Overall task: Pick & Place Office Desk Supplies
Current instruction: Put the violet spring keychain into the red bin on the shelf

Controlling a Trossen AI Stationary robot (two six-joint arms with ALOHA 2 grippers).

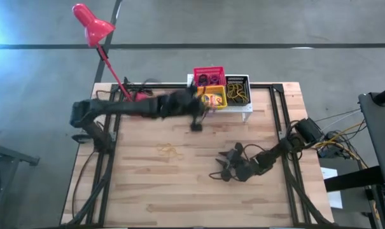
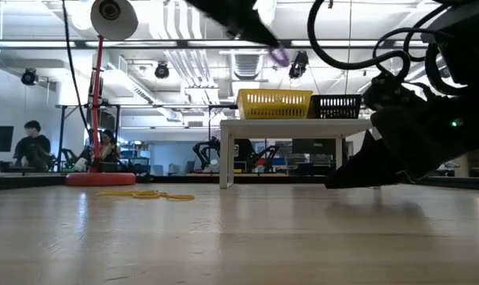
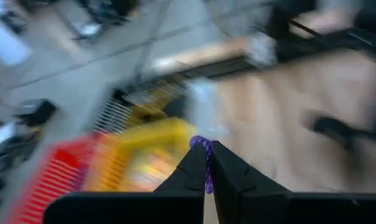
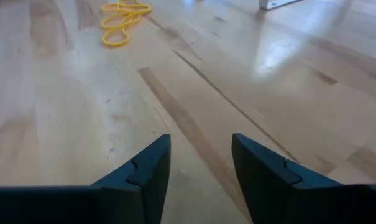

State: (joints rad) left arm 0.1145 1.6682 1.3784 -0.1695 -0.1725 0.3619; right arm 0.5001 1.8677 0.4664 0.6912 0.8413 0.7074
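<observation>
A: Status at that frame? Which step?

B: Carry-to-drop. My left gripper (image 3: pixel 207 163) was clamped on the purple loop (image 3: pixel 207 163), loop pinched betw. the tips, up off the table near the baskets on the white shelf (image 1: pixel 245 111).

A: Which basket were you over?

B: Not over any yet, I'd judge. In the high view the left gripper (image 1: pixel 196 124) sat just short of the yellow basket (image 1: pixel 212 97); pink-red basket (image 1: pixel 209 77) behind it, black basket (image 1: pixel 237 90) beside it. Wrist view was too blurred to say more.

A: Right arm?

B: Right gripper (image 4: pixel 200 171) low over the wood, fingers apart, holding nothing. Yellow loops (image 4: pixel 123 17) lay well ahead of it on the table (image 1: pixel 179 184).

A: Next move?

B: Prob. reach fwd till the tips clear a basket rim, then open. Pink-red one already held sth purple-ish, so likely that one, but that's my guess. Loop's light & floppy: could snag on a finger at release.
</observation>
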